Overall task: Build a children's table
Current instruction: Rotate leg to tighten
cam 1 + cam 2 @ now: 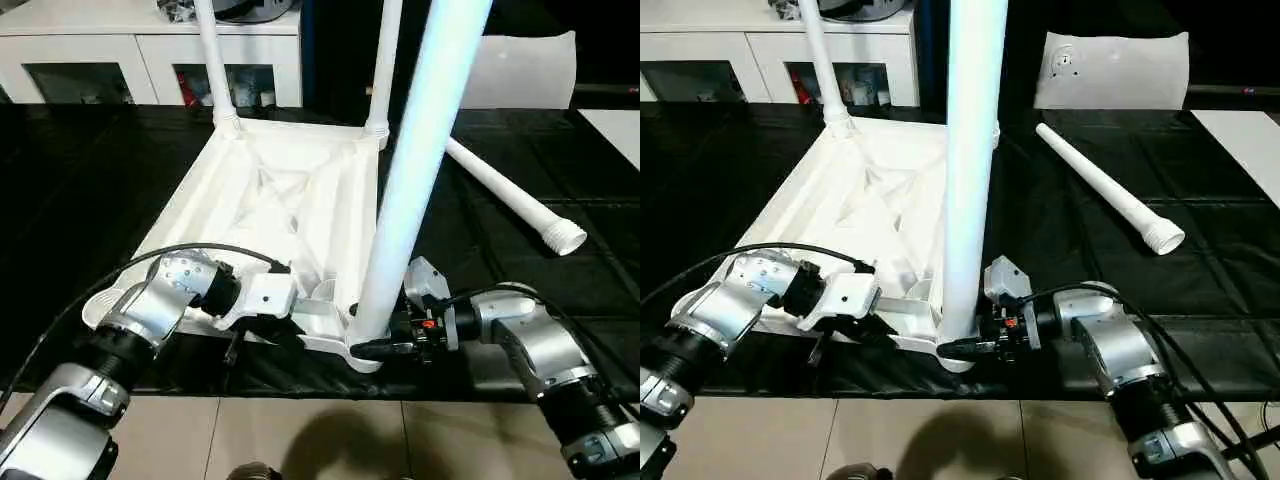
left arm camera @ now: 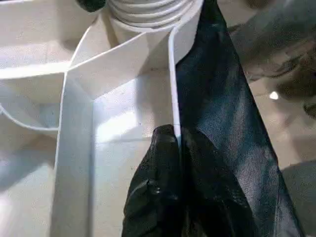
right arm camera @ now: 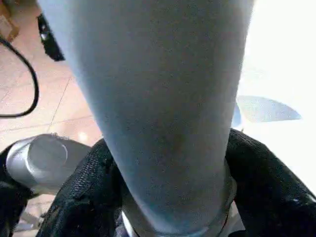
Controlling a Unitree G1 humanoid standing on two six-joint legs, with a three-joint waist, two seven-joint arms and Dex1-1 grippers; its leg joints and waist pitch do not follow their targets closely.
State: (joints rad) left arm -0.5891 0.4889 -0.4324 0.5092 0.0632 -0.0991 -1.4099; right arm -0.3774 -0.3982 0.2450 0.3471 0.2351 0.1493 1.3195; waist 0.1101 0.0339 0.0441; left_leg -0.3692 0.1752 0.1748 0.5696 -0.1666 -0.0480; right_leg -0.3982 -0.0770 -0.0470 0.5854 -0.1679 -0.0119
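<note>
Centre of frame, we see the tabletop (image 1: pixel 290 200) lying upside down on the black mat (image 1: pixel 500 250). Left gripper (image 2: pixel 178 136) pinches its near rim wall. Right gripper (image 3: pixel 168 197) has fingers either side of the near leg (image 1: pixel 415 170), at its base. A loose leg (image 1: pixel 1105 190) lies at right.

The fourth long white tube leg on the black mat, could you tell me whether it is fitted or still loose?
Loose. The long white tapered tube leg lies flat on the black mat, apart from the upturned white plastic tabletop.
</note>
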